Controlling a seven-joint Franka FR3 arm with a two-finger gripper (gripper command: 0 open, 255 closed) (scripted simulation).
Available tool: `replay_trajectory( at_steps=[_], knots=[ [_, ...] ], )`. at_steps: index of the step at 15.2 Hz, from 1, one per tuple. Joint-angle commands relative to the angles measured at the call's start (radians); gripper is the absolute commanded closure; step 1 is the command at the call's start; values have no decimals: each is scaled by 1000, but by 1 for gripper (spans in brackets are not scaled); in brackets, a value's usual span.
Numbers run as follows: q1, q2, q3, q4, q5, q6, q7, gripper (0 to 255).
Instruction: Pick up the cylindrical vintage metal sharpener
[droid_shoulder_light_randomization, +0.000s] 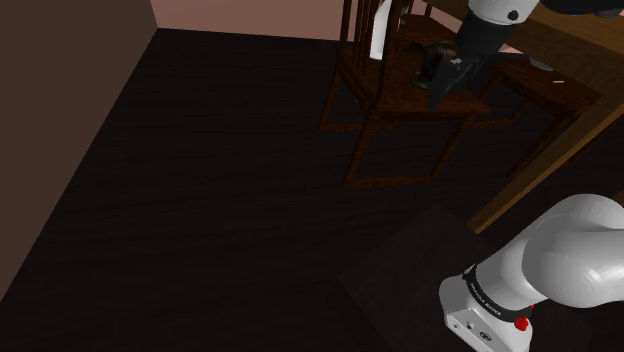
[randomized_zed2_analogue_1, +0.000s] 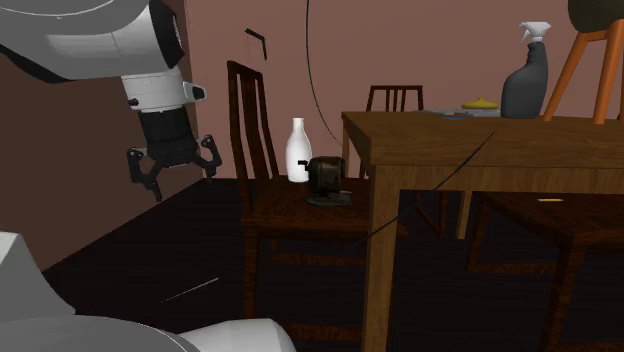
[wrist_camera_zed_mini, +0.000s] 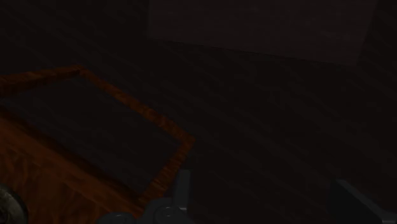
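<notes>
The dark, cylindrical metal sharpener (randomized_zed2_analogue_1: 325, 178) stands upright on its round base on the seat of the dark brown wooden chair (randomized_zed2_analogue_1: 290, 215), just beside a plain white narrow-necked bottle (randomized_zed2_analogue_1: 297, 150) and near the leg of the brown wooden table (randomized_zed2_analogue_1: 480, 150). The all-black two-finger gripper (randomized_zed2_analogue_1: 178, 172) hangs in the air toward the second exterior view's left of the chair, apart from the sharpener. Its fingers (wrist_camera_zed_mini: 182, 191) are spread wide with nothing between them.

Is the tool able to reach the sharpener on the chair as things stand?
Probably yes: the open tool hovers near the chair, nothing covers the sharpener; only a white bottle stands beside it.
</notes>
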Motion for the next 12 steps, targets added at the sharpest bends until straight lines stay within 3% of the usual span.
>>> replay_trajectory(
  at_steps=[1,12],
  knots=[
    [0,0,0,0,0,0,0,0],
    [-71,334,-154,236,-86,99,-164,0]
  ],
)
